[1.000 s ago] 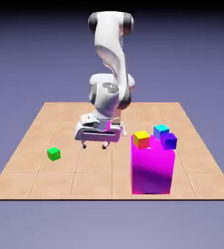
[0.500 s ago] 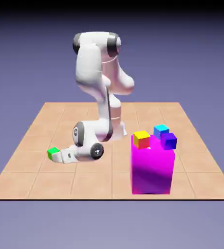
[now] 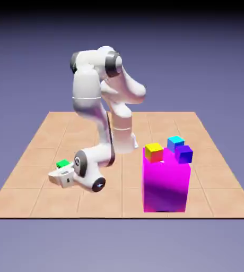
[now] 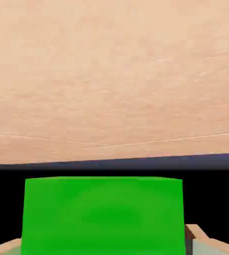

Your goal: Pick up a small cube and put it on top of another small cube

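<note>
1. Bright green on the small cube (image 4: pixel 104 216), plain all over!
2. Magenta on the tall block (image 3: pixel 165 183), shading to purple lower down!
3. Yellow and red share one cube (image 3: pixel 154 152); cyan, with a bluer side, is another (image 3: pixel 175 143); deep blue-violet, the third (image 3: pixel 184 154)!
4. White arm (image 3: pixel 87 87), black-capped joints!
5. Tan table (image 3: pixel 28 199), pale lines crossing it in a grid, against blue-violet backdrop (image 3: pixel 198 53)!
</note>
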